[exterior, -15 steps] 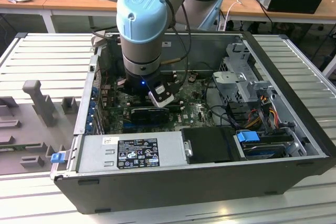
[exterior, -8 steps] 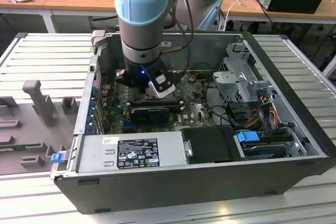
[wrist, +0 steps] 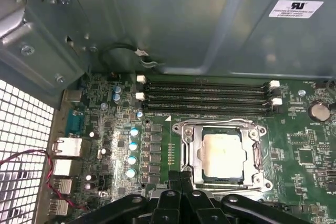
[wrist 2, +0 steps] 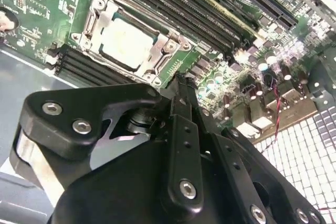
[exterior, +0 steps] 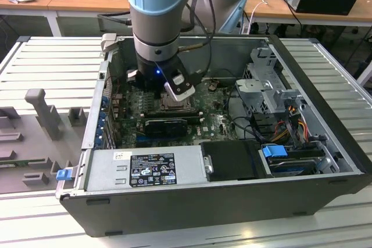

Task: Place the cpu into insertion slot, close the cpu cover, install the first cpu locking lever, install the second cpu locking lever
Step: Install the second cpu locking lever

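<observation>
Just beyond pincer (wrist: 181, 178), cpu (wrist: 223, 155) seated, cpu cover (wrist: 190, 153) down

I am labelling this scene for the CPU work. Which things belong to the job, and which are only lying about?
Job: cpu, cpu cover closed over it, insertion slot, gripper.
Lying about: memory slots, blue capacitors, round battery.
</observation>
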Robot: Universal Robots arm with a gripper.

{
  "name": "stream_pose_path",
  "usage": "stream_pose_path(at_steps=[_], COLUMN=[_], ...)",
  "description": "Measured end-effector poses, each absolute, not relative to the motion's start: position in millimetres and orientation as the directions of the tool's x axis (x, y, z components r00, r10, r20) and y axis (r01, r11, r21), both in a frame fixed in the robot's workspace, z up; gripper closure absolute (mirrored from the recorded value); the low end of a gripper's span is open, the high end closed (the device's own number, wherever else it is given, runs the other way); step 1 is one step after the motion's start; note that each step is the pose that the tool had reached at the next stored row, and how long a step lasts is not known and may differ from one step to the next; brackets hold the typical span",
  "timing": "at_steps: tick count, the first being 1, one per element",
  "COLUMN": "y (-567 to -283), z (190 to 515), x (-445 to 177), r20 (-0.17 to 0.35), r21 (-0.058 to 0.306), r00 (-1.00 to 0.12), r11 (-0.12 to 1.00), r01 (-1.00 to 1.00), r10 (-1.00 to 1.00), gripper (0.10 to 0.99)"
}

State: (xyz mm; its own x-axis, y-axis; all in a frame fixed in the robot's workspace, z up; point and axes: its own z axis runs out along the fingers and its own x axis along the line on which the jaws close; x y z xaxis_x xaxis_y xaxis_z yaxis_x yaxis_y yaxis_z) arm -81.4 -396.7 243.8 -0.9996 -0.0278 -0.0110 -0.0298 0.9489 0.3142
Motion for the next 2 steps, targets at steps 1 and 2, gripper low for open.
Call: stream_pose_path(at_steps=[1,2], y=[-396.8,-396.8], z=[244.2,244.2], x=[-81.4,-81.4], r20=[-0.011,-0.011], r21=[0.317,0.317], r00=[-1.000,-1.000], r11=[0.948,0.948], r01=[-0.030,-0.030], r10=[-0.028,-0.028], gripper=[0.980,0.980])
